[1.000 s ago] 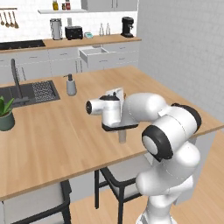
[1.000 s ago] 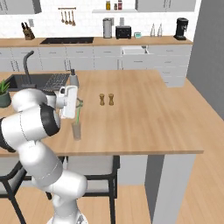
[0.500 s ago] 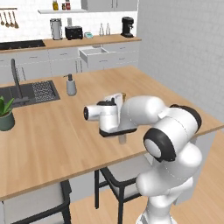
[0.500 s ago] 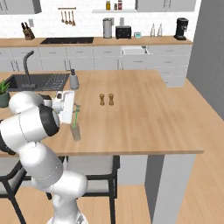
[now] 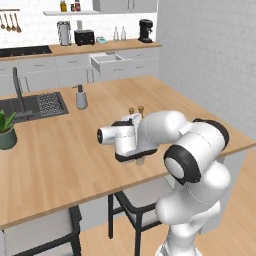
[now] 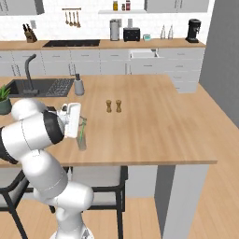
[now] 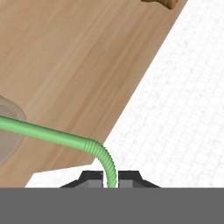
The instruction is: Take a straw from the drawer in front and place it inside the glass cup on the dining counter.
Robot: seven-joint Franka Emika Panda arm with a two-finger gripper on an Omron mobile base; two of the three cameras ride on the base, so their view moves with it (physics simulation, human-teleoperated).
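My gripper (image 7: 110, 178) is shut on the short bent end of the thin green straw (image 7: 48, 134). The straw's long part slants away into the mouth of the clear glass cup (image 7: 8, 131) at the left edge of the hand view. From the right base view, the straw (image 6: 82, 131) stands in the glass cup (image 6: 82, 142) near the front edge of the dining counter (image 6: 154, 121), with the gripper (image 6: 79, 123) just above the cup. The drawer (image 5: 108, 60) stands pulled open in the far grey cabinets.
Two small brown shakers (image 6: 113, 106) stand mid-counter, right of the cup. A grey soap dispenser (image 6: 79, 85) and the built-in sink (image 6: 37, 87) lie toward the far left, with a potted plant (image 5: 6, 132) beside them. Chairs (image 6: 95, 179) stand under the counter's front edge.
The hand has sunk a little toward the counter with the straw, bringing the straw's lower end down into the cup. The gripper stays shut.
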